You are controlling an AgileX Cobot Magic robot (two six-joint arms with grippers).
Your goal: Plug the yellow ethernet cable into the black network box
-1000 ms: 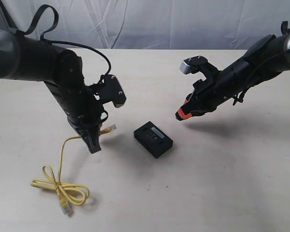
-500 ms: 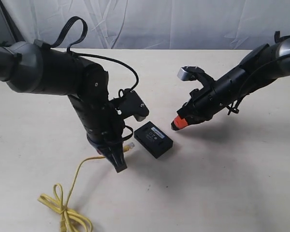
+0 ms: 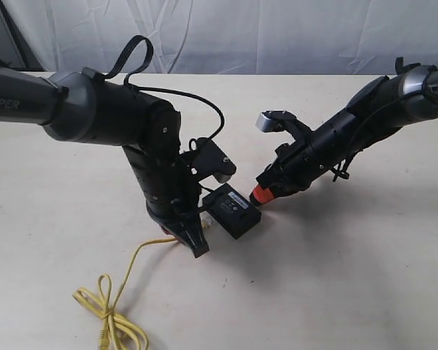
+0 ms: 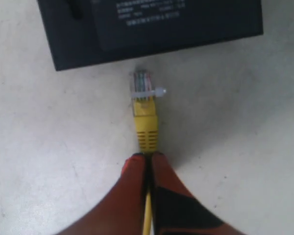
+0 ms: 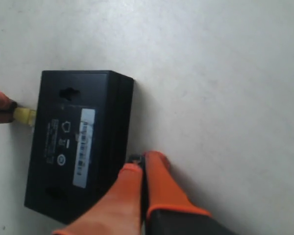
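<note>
The left gripper [image 4: 146, 156] is clamped on the yellow ethernet cable [image 4: 146, 128] just behind its clear plug [image 4: 143, 84], whose tip lies just short of the black network box [image 4: 186, 29]. The right gripper [image 5: 138, 164], pinched closed on nothing, sits just beside the box's opposite side

Cable plug [image 4: 143, 90] moved near box [image 3: 233, 210]; right fingers [image 5: 159, 178] too.
</note>
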